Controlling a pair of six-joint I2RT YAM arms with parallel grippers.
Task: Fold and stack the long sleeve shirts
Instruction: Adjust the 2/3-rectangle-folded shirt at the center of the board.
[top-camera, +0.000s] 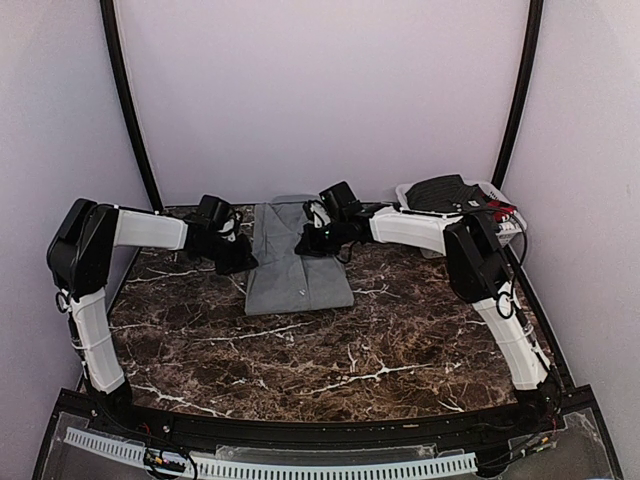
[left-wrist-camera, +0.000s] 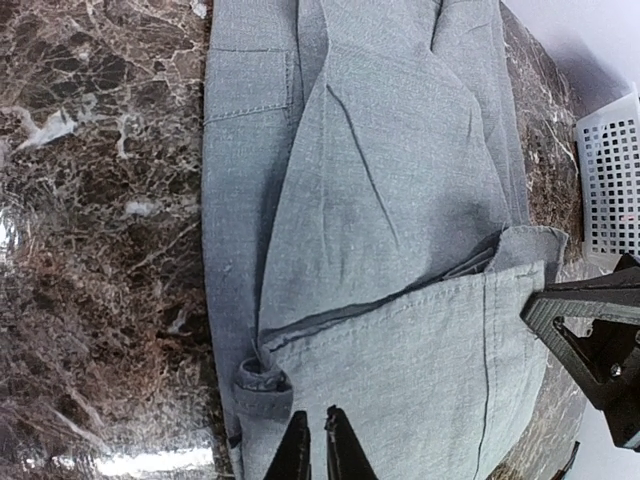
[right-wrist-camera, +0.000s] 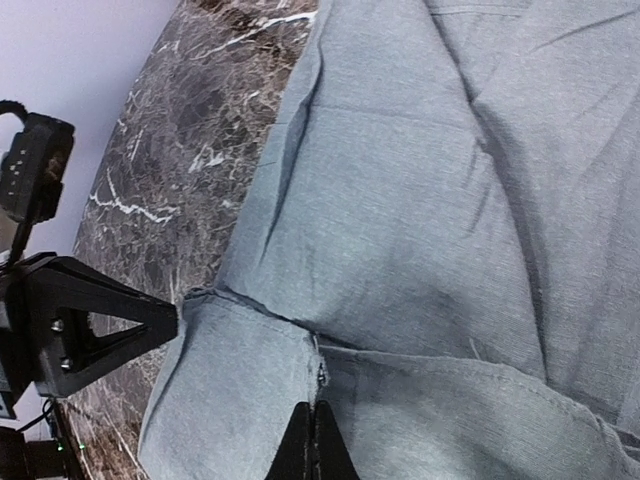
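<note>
Left pincer (left-wrist-camera: 316, 450): clenched on the grey shirt's (left-wrist-camera: 400, 200) edge.
Right pincer (right-wrist-camera: 314, 445): clenched at the shirt's middle.
Shirt site: worktop (top-camera: 350, 350), far middle, partly folded.
Fold: edges are best raised level, together.

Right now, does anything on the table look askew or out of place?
Nothing spilled or damaged. The grey shirt is folded unevenly: its top layer lies slanted, and a small tab curls out at one side edge.
</note>
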